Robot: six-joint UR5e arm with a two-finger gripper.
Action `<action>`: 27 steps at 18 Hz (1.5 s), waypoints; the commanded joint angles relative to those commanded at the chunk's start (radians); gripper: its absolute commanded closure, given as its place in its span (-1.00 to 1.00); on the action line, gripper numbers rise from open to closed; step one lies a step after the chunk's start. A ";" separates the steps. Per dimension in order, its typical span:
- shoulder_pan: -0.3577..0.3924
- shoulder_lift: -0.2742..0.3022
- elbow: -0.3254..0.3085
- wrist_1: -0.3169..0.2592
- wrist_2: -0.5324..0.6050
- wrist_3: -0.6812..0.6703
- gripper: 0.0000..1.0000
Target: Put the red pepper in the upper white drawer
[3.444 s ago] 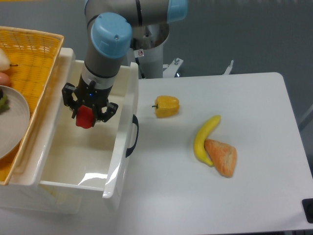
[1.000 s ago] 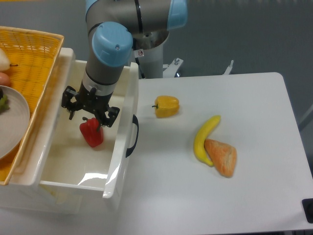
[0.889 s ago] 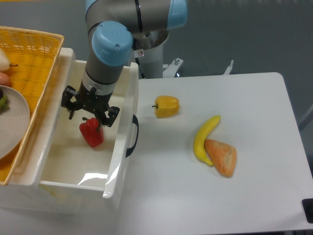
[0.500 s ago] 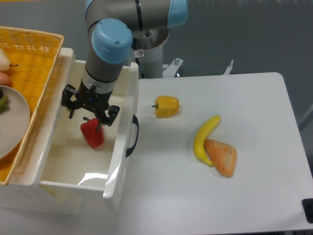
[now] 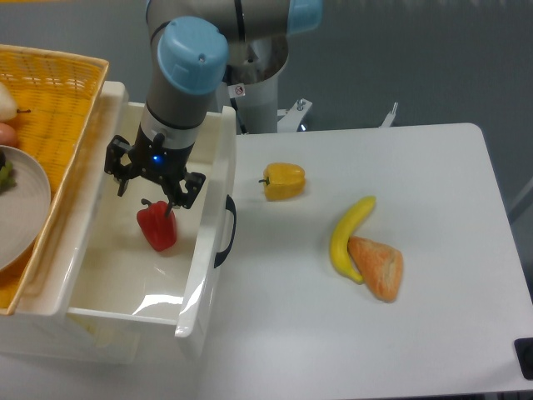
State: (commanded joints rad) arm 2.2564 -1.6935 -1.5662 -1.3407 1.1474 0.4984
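Note:
The red pepper lies on the floor of the upper white drawer, near its right wall, with its dark stem pointing up. The drawer is pulled out and its black curved handle faces the table. My gripper hangs just above the pepper, open, with nothing between its fingers. Its fingertips stand clear of the pepper's top.
A yellow woven basket holding a plate sits on the cabinet at the left. On the white table lie a yellow pepper, a banana and an orange bread piece.
The pepper has left my gripper and dropped onto the drawer floor. My gripper opened and over the last second has lifted slightly above it.

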 joint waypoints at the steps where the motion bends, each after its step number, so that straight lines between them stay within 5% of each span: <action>1: 0.009 0.006 0.002 0.000 -0.002 0.009 -0.61; 16: 0.133 0.041 0.003 0.005 -0.046 0.068 -0.64; 20: 0.181 0.041 0.003 0.002 -0.043 0.132 -0.99; 27: 0.199 0.043 0.002 0.009 -0.012 0.348 -1.00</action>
State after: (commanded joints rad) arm 2.4559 -1.6505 -1.5647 -1.3315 1.1351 0.8464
